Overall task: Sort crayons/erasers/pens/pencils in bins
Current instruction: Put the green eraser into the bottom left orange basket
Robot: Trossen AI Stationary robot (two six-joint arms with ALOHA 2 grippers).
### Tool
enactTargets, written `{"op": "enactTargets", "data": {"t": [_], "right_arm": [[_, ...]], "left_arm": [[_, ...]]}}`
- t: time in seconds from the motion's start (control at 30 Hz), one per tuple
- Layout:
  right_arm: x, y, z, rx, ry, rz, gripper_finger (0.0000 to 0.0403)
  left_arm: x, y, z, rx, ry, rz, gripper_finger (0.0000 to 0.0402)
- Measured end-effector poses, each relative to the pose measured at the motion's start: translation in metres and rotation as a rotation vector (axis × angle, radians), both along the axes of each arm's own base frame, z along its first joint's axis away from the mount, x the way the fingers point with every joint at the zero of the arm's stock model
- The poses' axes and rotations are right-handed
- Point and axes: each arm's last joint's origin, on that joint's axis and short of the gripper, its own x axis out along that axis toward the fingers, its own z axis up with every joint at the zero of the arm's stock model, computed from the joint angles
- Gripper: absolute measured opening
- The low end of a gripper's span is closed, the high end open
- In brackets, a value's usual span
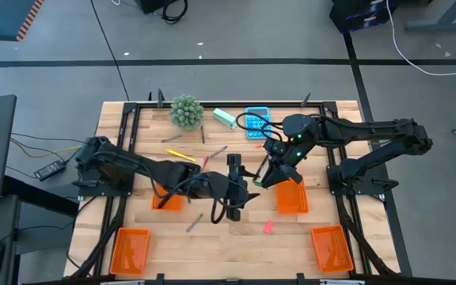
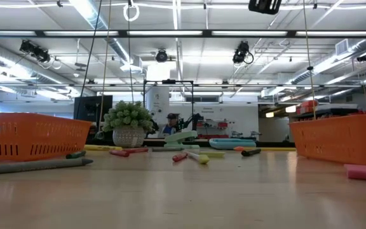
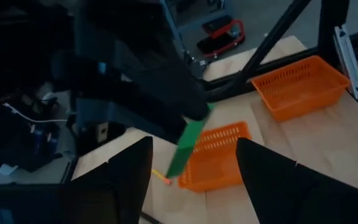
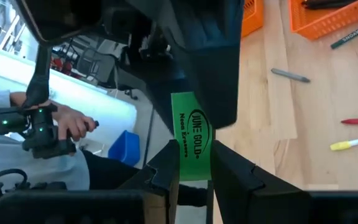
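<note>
Workshop: open hall with ceiling strip lights beyond the table; in the right wrist view a person's hand [image 4: 73, 127] grips a dark controller.
Table [image 1: 212, 245]: pale wooden top in a black frame, both arms reaching toward its centre.
Bins: four orange trays; one at front left [image 1: 130, 250], one at front right [image 1: 330, 248], one under the left arm [image 1: 167, 201], one beside the right gripper [image 1: 291, 198].
Right gripper [image 4: 190, 167]: fingers clamped on a green eraser [image 4: 191, 137], raised high above the table.
Left gripper [image 3: 194, 171]: jaws spread wide, nothing between them, pointing at the green eraser from close by.
Loose items: grey pen [image 1: 194, 222] and pink eraser [image 1: 268, 226] on bare wood in front of the grippers; yellow pencil [image 1: 180, 155] behind the left arm.
Other objects: potted plant [image 1: 186, 111] and blue calculator [image 1: 256, 123] at the far edge.
</note>
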Motion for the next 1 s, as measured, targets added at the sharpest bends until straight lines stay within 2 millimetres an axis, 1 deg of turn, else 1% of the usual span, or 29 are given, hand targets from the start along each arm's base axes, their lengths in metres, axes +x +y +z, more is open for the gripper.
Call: {"op": "enactTargets", "data": {"t": [0.2, 0.37, 0.53, 0.8, 1.0], "right_arm": [[-0.0001, 0.0000, -0.0001, 0.001, 0.002, 0.002, 0.0090], [-0.0002, 0.0000, -0.0003, 0.001, 0.005, 0.002, 0.0090], [-0.0002, 0.0000, -0.0003, 0.001, 0.004, 0.003, 0.0090], [-0.0004, 0.0000, -0.0004, 0.003, 0.005, 0.005, 0.0090], [-0.0003, -0.0006, -0.0007, 0.048, 0.050, -0.030, 0.0090]], "left_arm": [[0.0025, -0.0011, 0.0018, -0.040, -0.041, 0.012, 0.0214], [0.0029, -0.0005, 0.0034, -0.054, -0.064, 0.048, 0.0176], [0.0027, -0.0013, 0.0036, -0.056, -0.067, 0.046, 0.0126], [0.0021, -0.0032, 0.0034, -0.058, -0.065, 0.040, 0.0028], [0.0014, -0.0022, 0.0017, -0.096, -0.056, 0.071, 0.0026]]}}
